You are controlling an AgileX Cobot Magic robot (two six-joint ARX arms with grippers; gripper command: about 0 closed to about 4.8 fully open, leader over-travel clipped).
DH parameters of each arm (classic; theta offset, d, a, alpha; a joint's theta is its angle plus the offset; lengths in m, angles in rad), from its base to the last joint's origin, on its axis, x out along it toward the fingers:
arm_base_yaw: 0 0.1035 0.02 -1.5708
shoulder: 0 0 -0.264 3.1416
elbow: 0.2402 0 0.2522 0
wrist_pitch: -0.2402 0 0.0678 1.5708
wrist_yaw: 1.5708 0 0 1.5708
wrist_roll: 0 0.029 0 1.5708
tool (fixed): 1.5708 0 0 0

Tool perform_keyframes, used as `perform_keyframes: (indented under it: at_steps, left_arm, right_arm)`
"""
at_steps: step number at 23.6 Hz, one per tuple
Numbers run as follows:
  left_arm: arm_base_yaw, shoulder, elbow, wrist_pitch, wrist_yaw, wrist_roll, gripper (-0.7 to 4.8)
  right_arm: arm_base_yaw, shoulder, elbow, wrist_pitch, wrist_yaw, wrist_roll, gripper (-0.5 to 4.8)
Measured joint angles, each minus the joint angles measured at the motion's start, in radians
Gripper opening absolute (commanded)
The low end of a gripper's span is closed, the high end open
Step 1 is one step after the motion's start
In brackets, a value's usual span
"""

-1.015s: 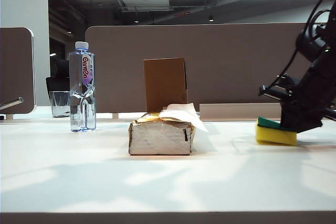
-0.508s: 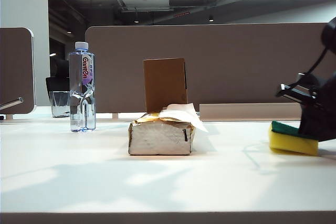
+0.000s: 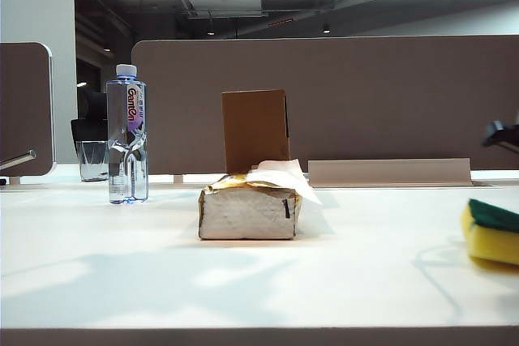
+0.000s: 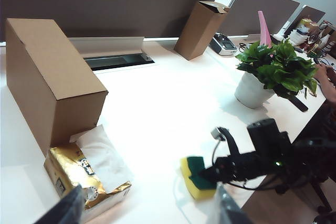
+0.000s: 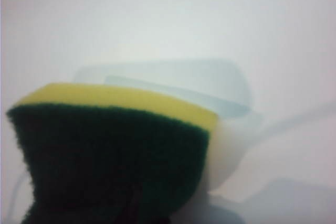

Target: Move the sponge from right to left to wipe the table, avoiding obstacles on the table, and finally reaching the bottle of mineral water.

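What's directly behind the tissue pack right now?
The upright cardboard box stands right behind the tissue pack. The pack covers the box's base in the exterior view. The left wrist view shows them close together; whether they touch is unclear.

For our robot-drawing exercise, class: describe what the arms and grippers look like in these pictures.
The right arm is black and boxy, with thin black cables looping along it and a small silver knob on top. The right gripper is black too. Of the left gripper, only blurred dark grey fingers show, in the left wrist view.
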Motion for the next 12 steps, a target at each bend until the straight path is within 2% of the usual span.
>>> perform_keyframes:
  at_steps: [6, 12]
  left_arm:
    - [0.000, -0.001, 0.000, 0.003, 0.000, 0.000, 3.18]
    - [0.000, -0.001, 0.000, 0.003, 0.000, 0.000, 3.18]
  right_arm:
    - [0.002, -0.103, -0.037, -0.103, 0.020, 0.000, -0.09]
    - [0.005, -0.119, -0.056, -0.101, 0.028, 0.000, -0.09]
